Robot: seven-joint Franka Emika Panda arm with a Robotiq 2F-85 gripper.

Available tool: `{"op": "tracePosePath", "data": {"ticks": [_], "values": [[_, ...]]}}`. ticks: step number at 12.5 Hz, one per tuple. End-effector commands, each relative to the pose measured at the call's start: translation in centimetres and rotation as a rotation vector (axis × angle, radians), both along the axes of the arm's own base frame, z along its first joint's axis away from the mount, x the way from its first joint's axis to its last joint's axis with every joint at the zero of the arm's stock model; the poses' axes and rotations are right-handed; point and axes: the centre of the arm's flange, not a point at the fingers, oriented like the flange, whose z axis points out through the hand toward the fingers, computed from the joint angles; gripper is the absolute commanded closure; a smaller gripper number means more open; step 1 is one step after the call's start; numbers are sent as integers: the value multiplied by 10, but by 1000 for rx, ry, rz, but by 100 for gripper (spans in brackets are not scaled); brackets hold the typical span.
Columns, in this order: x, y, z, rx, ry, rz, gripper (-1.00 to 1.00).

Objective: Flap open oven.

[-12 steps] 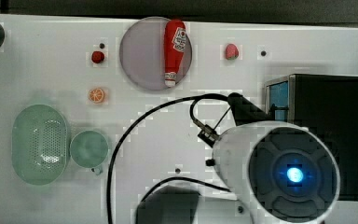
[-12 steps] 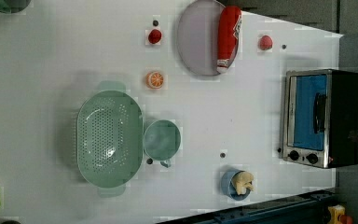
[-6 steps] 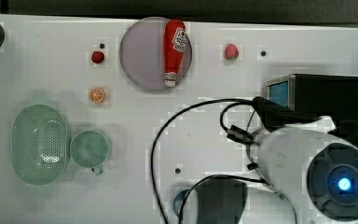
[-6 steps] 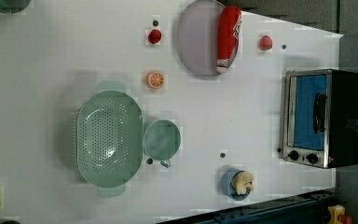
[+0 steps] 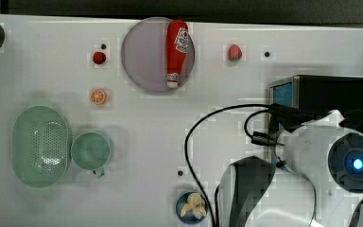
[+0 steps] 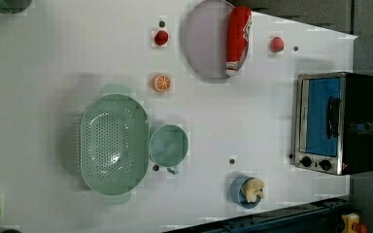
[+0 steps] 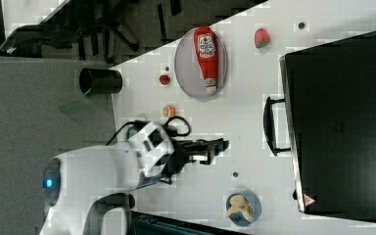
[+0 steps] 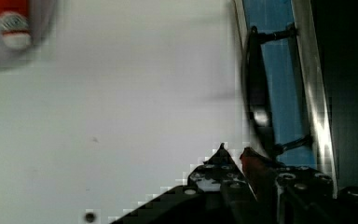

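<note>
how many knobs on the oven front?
2. Both sit side by side on the silver panel at the end of the oven front nearest the left view's bottom: one knob and a second knob beside it. Some of the oven's other faces are hidden.

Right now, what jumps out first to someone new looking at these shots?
The white robot arm looms over the black oven at the top view's right, its gripper reaching toward the oven's dark door handle; the blue glass door looks closed. Next, the red ketchup bottle lying on a round grey plate at the table's far edge, and the big green colander with a green cup beside it at the top view's left.
</note>
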Motion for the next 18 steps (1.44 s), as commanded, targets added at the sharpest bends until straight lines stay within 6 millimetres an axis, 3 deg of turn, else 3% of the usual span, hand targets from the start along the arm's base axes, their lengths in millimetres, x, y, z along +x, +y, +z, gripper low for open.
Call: {"op": "tracePosePath", "data": {"ticks": [1, 5, 13, 18], "values": [[2, -33, -2, -34, -41, 69, 65], [8, -51, -36, -59, -22, 47, 65], [22, -59, -106, -103, 39, 53, 65], [31, -45, -120, -106, 56, 87, 65]]}}
